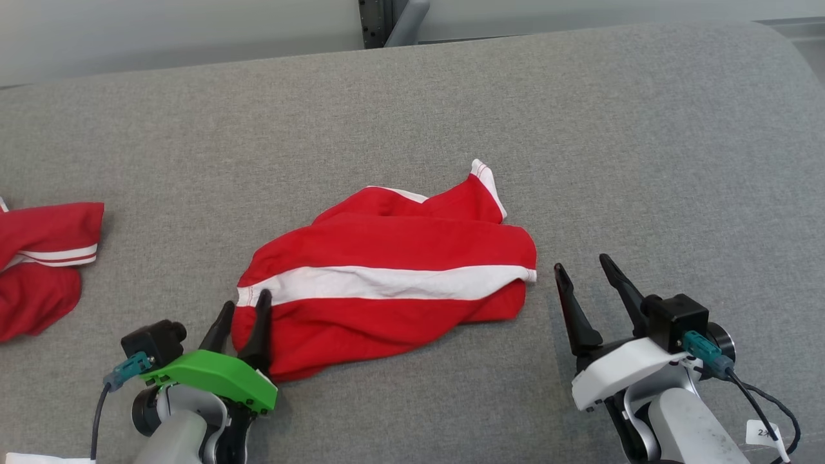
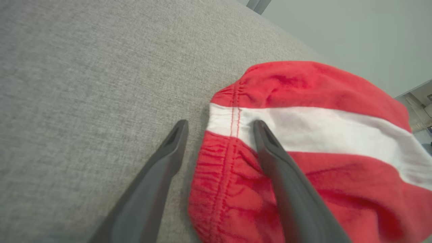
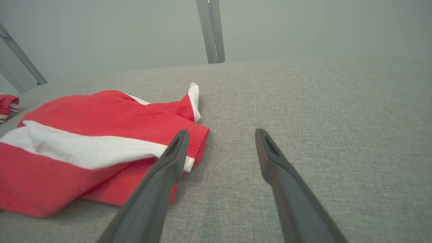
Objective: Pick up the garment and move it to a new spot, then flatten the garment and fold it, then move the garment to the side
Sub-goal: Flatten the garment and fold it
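Two red garments, two grippers, one grey surface.

Head view: the garment (image 1: 387, 283) lies crumpled at centre on the surface (image 1: 580, 129). Long axis 9 to 3 o'clock. One white stripe (image 1: 387, 282) runs the same line. One white-edged hem (image 1: 486, 177) pokes out toward 1 o'clock. Second garment (image 1: 38, 264) sits at 9 o'clock, cut by the frame edge, well apart from the first. Left gripper (image 1: 246, 298) at 7 o'clock, fingers spread wide and pointing to 12, at the garment's 9 o'clock end: one finger over bare surface, the other over cloth. Nothing pinched. Right gripper (image 1: 581, 261) at 4 o'clock, also spread wide, empty, just beside the garment's 3 o'clock end but apart from it.

Left wrist view: left gripper (image 2: 220, 122) straddles the gathered, stitched edge of the garment (image 2: 320, 135). The finger at 7 o'clock is over surface (image 2: 84, 67); the one at 5 o'clock lies across red cloth with its tip at the stripe (image 2: 337, 131). Whether it presses the cloth, cannot tell.

Right wrist view: right gripper (image 3: 221, 131) is open wide over bare surface (image 3: 320, 118). Garment (image 3: 84, 111) fills 8 to 10 o'clock, with its near corner behind the finger at 7 o'clock. Hem (image 3: 194, 101) points to 12. Second garment (image 3: 8, 104) is a sliver at 9 o'clock. One metal post (image 3: 211, 30) stands at 12.
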Robot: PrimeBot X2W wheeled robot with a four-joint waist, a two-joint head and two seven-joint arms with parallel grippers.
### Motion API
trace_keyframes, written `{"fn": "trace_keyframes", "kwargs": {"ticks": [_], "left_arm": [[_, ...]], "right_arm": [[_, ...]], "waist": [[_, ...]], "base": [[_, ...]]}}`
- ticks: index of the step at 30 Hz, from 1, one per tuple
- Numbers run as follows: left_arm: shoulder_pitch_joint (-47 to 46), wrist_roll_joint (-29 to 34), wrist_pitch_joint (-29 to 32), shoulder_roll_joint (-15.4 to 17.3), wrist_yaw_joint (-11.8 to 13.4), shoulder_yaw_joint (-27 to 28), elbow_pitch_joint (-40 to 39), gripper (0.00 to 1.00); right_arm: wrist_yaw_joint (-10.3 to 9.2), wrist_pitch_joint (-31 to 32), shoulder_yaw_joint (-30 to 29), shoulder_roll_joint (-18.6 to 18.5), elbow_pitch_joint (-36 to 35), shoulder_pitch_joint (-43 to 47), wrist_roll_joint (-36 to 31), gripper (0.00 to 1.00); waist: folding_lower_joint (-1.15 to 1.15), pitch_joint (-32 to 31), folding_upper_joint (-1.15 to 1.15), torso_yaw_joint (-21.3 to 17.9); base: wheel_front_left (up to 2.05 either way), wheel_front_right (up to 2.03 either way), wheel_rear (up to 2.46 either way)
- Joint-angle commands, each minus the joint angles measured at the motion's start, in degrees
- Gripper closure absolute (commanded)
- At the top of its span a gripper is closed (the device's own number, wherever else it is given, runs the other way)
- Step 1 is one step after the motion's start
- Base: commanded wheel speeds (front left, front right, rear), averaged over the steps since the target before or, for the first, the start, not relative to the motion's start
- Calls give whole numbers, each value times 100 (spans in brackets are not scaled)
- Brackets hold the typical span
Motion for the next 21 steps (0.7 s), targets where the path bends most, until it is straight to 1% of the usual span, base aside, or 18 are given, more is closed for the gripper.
{"fn": "trace_keyframes", "kwargs": {"ticks": [1,3,10,11,12,13,14,16,17,18,20,21], "left_arm": [[-98,-120,7,38,-24,-62,77,0],[-174,-242,6,75,-24,-104,129,0],[-352,-747,50,193,-21,-559,328,0],[-373,-825,49,215,-21,-631,338,1],[-390,-916,55,219,-21,-684,336,7],[-390,-916,55,219,-21,-684,336,7],[-407,-993,75,231,-21,-752,324,12],[-438,-1143,95,282,-21,-866,311,34],[-452,-1214,97,310,-21,-929,310,50],[-460,-1291,97,325,-21,-990,289,55],[-487,-1357,84,384,-21,-1088,261,68],[-500,-1408,72,410,-21,-1137,255,79]], "right_arm": [[0,-2,15,-15,11,-84,19,0],[0,-2,23,-13,18,-87,26,0],[-1,-2,34,-10,30,-74,55,0],[0,-2,35,-9,29,-73,56,0],[0,-2,31,-9,26,-70,61,0],[0,-2,31,-9,26,-70,61,0],[-1,-2,28,-8,23,-67,65,0],[0,-2,20,-6,19,-60,69,0],[0,-2,18,-5,18,-57,75,0],[0,-2,16,-5,16,-56,77,0],[0,-2,11,-4,15,-48,89,0],[-1,-2,11,-3,13,-44,96,0]], "waist": [[0,0,0,-3],[0,0,0,-9],[0,-17,0,-34],[0,-19,0,-37],[0,-23,0,-39],[0,-23,0,-39],[0,-23,0,-39],[0,-24,0,-35],[0,-24,0,-32],[0,-26,0,-28],[0,-31,0,-19],[0,-34,0,-14]], "base": [[0,0,0],[0,0,0],[0,0,0],[0,0,0],[0,0,0],[0,0,0],[0,0,0],[0,0,0],[0,0,0],[0,0,0],[0,0,0],[0,0,0]]}}
